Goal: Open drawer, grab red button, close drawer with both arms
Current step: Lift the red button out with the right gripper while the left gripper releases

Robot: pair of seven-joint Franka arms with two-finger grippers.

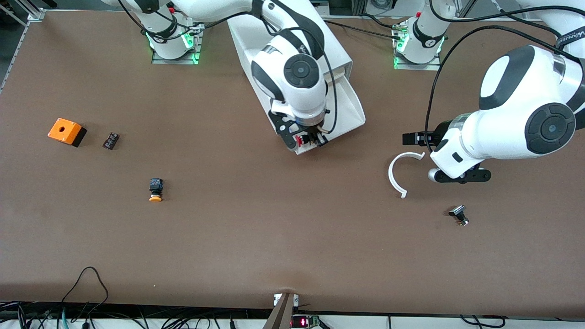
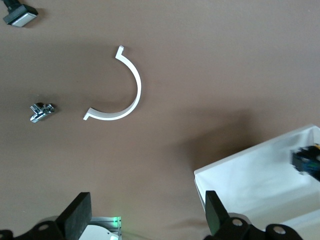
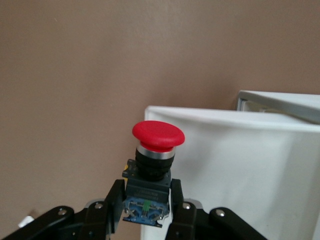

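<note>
The cabinet (image 1: 249,39) lies on the table between the two arm bases, with one white drawer (image 1: 354,107) pulled out toward the front camera. My right gripper (image 1: 310,139) is over the drawer's front edge, shut on the red-capped button (image 1: 300,140). In the right wrist view its fingers (image 3: 114,197) clamp the button's black body, the red cap (image 3: 158,135) stands above them, and the drawer (image 3: 240,155) is beside it. My left gripper (image 1: 411,138) is open and empty over the table, toward the left arm's end. Its fingers (image 2: 80,215) show wide apart, with the drawer's corner (image 2: 250,182) nearby.
A white C-shaped ring (image 1: 396,176) lies by the left gripper, a small metal part (image 1: 459,214) nearer the camera. Toward the right arm's end lie an orange box with a hole (image 1: 66,131), a small black part (image 1: 111,140) and an orange-yellow capped button (image 1: 156,189).
</note>
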